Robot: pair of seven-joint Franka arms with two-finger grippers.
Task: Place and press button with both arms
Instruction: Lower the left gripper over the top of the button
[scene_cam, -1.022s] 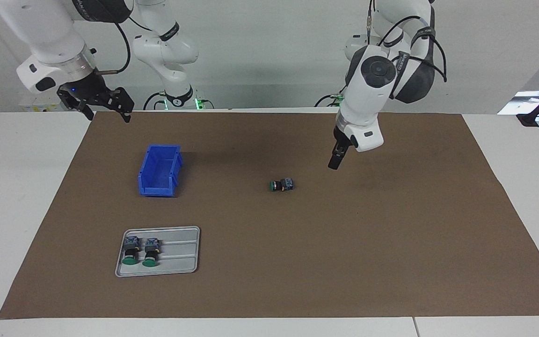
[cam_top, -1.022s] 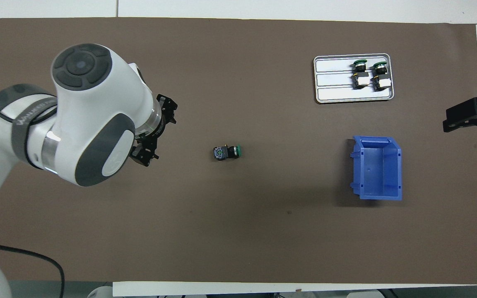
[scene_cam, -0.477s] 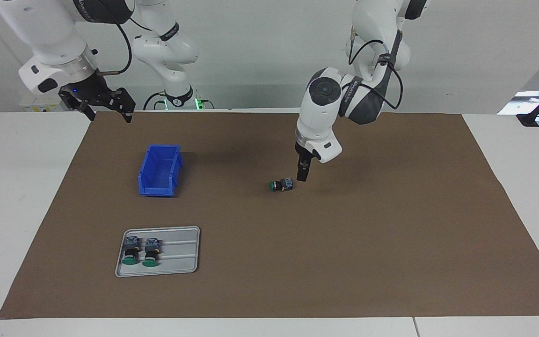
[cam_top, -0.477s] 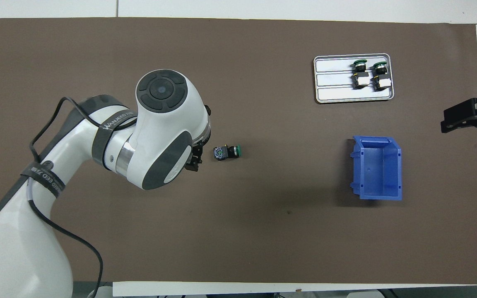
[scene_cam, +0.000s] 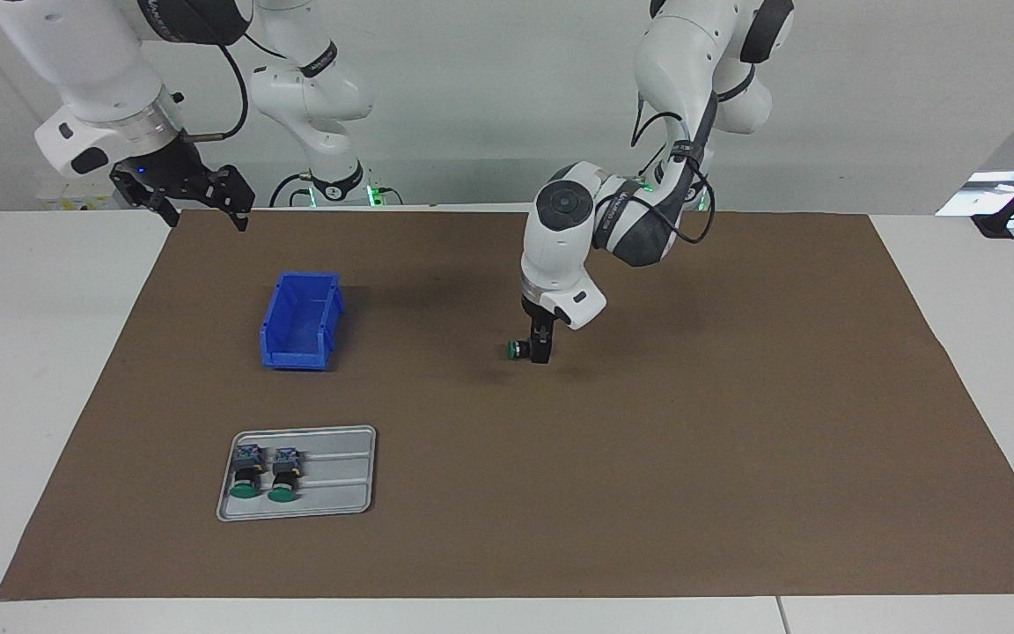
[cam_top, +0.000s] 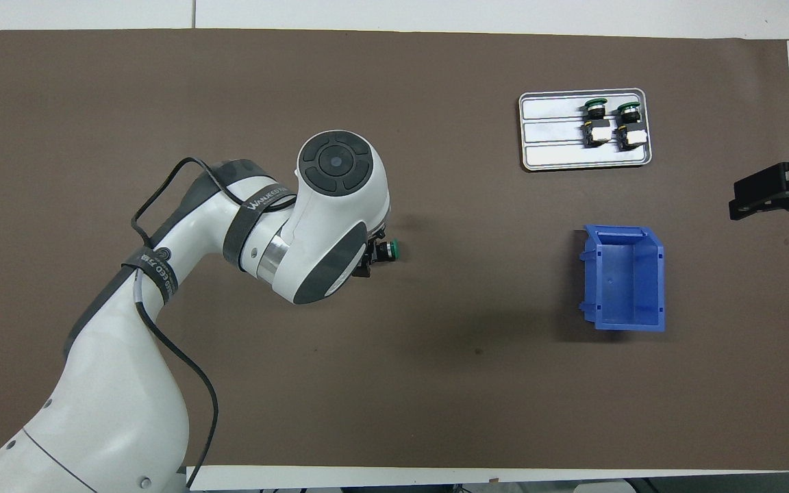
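The button (scene_cam: 518, 350) lies on its side on the brown mat in the middle of the table, its green cap (cam_top: 394, 250) pointing toward the right arm's end. My left gripper (scene_cam: 540, 350) is still coming down above its terminal-block end and hides that end; the fingers stand open above it, and the button still rests on the mat. In the overhead view the left arm's wrist covers most of the left gripper (cam_top: 367, 259). My right gripper (scene_cam: 201, 211) hangs open and holds nothing, above the mat's edge at the right arm's end, and the right arm waits.
A blue bin (scene_cam: 300, 321) stands open-topped toward the right arm's end. A grey tray (scene_cam: 340, 475), farther from the robots than the bin, holds two more green-capped buttons (scene_cam: 265, 471) side by side. The brown mat (scene_cam: 648, 484) covers most of the table.
The left arm swung across from its own end and lowered, bringing its gripper down to above the button's terminal block. The button has not moved. The right arm stayed nearly still.
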